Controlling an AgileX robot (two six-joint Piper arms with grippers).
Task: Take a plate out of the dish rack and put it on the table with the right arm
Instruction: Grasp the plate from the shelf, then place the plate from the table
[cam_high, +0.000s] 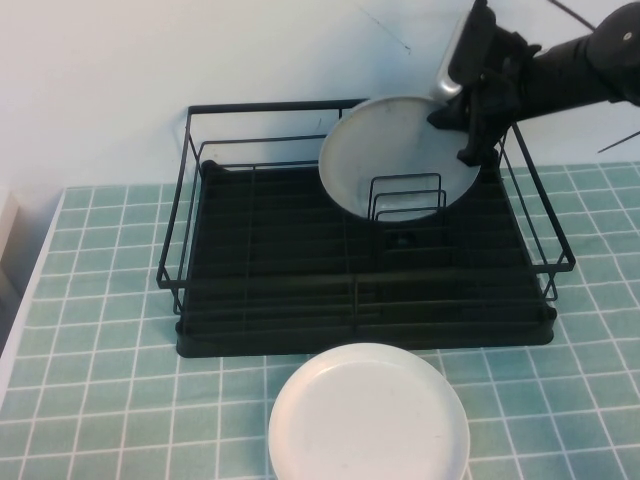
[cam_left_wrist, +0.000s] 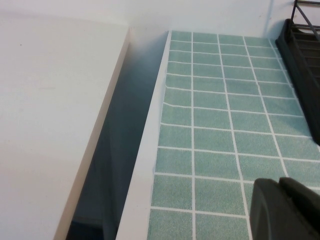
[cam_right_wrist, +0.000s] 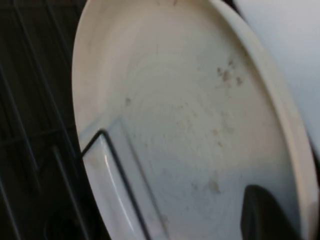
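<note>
Leaning nearly upright at the back of the dish rack (cam_high: 365, 265), the grey plate (cam_high: 395, 150) rests behind the wire dividers (cam_high: 405, 195), which prop it on edge. The right gripper (cam_high: 470, 115) sits at its upper right rim, apparently clamped on it. A second white plate (cam_high: 368, 415) lies on the worktop (cam_high: 90, 300). The left gripper (cam_left_wrist: 285, 210) hangs over the worktop's left edge; it is closed and empty.

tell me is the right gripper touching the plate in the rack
Touching. In the high view the right gripper sits on the upper right rim of the plate standing in the dish rack, no gap visible.
</note>
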